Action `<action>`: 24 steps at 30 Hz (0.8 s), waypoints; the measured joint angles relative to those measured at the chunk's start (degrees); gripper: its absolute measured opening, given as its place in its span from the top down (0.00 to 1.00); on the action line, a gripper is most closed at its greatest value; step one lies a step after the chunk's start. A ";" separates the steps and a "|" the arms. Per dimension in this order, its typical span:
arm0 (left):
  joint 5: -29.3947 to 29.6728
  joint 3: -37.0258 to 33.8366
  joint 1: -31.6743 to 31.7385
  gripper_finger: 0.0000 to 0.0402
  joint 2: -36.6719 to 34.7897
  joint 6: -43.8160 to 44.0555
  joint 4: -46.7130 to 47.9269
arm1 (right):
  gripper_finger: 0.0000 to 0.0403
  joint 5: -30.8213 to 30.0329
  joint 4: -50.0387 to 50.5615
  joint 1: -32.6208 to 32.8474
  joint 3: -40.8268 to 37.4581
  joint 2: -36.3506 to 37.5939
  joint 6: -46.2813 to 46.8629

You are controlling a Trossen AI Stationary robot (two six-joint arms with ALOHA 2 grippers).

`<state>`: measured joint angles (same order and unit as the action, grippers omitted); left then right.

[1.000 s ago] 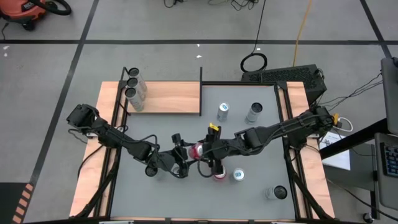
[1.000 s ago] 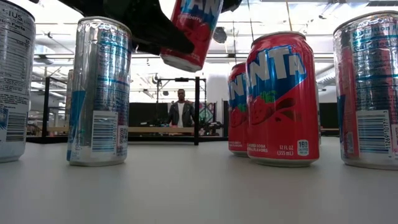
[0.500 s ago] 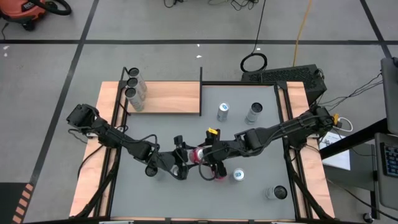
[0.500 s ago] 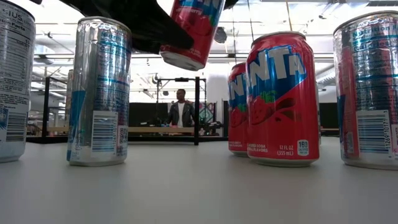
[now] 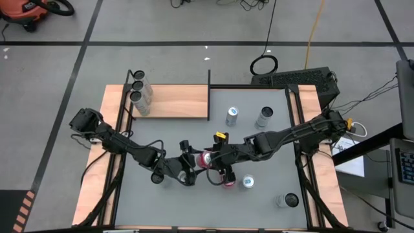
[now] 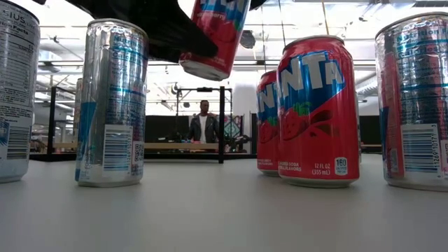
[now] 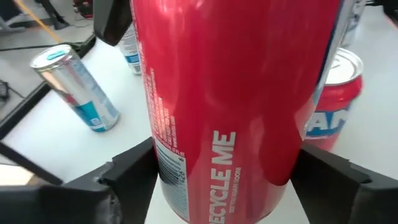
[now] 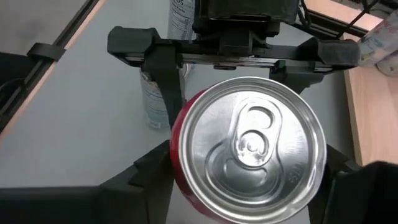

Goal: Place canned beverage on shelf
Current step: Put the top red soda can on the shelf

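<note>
Jaws of left gripper (image 5: 193, 167) and right gripper (image 5: 215, 164) both flank the red can (image 5: 206, 159); we can't tell which pair clamps. Shelf (image 5: 174, 102) sits at eleven o'clock. The can hangs tilted above table centre. Handover, we judge; next, one side releases and the can is carried toward eleven.

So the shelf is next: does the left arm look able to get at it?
Probably yes: nothing stands between the left gripper and the shelf; three cans fill only its left end.
</note>
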<state>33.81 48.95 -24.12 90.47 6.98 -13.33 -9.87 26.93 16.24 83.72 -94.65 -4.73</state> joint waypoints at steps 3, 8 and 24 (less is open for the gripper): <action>3.34 0.06 0.01 0.11 -1.71 -0.21 -0.14 | 0.48 -0.30 -0.34 -1.27 -0.02 0.00 -0.26; 9.62 0.17 -1.15 0.02 -7.39 -1.05 7.99 | 0.47 -0.06 0.75 -4.50 -0.13 0.44 -1.42; 21.10 0.11 -8.78 0.20 -16.26 17.83 38.63 | 0.47 2.50 -6.92 -13.10 -0.13 -0.82 0.93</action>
<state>54.91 49.06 -32.90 74.22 24.82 25.30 -7.37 20.01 3.14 83.59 -95.47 -3.80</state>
